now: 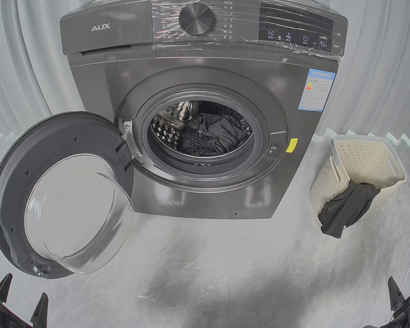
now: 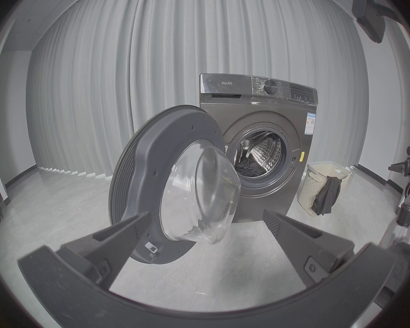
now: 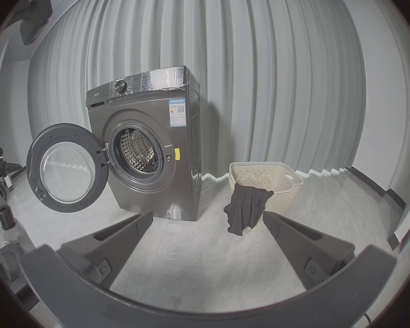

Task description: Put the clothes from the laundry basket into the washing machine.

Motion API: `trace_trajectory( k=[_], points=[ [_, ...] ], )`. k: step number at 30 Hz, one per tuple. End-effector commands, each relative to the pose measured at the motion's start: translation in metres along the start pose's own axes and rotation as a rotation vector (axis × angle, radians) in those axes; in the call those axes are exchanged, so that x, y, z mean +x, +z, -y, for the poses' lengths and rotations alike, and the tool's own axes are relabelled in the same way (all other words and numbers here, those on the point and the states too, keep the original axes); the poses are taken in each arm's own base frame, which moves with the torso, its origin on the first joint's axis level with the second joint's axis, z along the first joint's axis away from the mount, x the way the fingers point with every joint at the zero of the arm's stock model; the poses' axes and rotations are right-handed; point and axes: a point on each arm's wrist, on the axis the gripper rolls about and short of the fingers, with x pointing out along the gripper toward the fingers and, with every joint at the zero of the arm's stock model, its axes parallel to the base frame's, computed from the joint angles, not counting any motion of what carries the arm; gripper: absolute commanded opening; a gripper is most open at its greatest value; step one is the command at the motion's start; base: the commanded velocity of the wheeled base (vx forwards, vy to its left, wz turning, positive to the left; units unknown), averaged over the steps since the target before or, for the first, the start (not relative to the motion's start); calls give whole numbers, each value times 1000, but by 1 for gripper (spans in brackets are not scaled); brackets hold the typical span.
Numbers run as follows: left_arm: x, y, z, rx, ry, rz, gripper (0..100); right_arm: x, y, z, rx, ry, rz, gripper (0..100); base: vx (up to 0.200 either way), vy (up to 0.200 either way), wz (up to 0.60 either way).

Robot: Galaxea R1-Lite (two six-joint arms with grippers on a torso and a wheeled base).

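Left end effector (image 1: 25,287) at 7 o'clock and right end effector (image 1: 403,272) at 5 o'clock of the head view, both low over the floor (image 1: 223,260). Each has its fingers spread wide and holds nothing. Washing machine (image 1: 200,115) at 12 o'clock, its door (image 1: 59,192) swung open toward 8 o'clock; dark clothes (image 1: 209,133) lie in the drum. Laundry basket (image 1: 328,183) stands at 4 o'clock of the machine, well apart from both end effectors. One dark garment (image 1: 348,208) drapes over the basket's near rim. Its long axis runs from 1 o'clock at the rim to 7 o'clock, with the free end pointing down at the floor. Probable hazards: a pinch on the hanging tail may drag the garment onto the floor or tip the basket, which looks light; trailing cloth may snag on the door seal.
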Motion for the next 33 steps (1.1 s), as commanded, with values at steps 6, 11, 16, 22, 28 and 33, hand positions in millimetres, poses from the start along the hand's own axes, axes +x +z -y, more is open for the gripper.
trace_trajectory(
  k=[6, 11, 16, 22, 28, 33],
  points=[
    [0, -4, 0, -7, -2, 10, 100, -1, 0, 0, 2, -3, 28, 100, 0, -200, 0],
    [0, -4, 0, -9, -2, 11, 100, -1, 0, 0, 2, -3, 28, 100, 0, -200, 0],
    [0, -4, 0, -9, -2, 10, 100, -1, 0, 0, 2, -5, 28, 100, 0, -200, 0],
    [0, -4, 0, -9, -2, 10, 100, -1, 0, 0, 2, -3, 28, 100, 0, -200, 0],
    [0, -4, 0, -9, -2, 10, 100, -1, 0, 0, 2, -3, 28, 100, 0, -200, 0],
    [0, -4, 0, -10, -2, 10, 100, -1, 0, 0, 2, -3, 28, 100, 0, -200, 0]
  ],
)
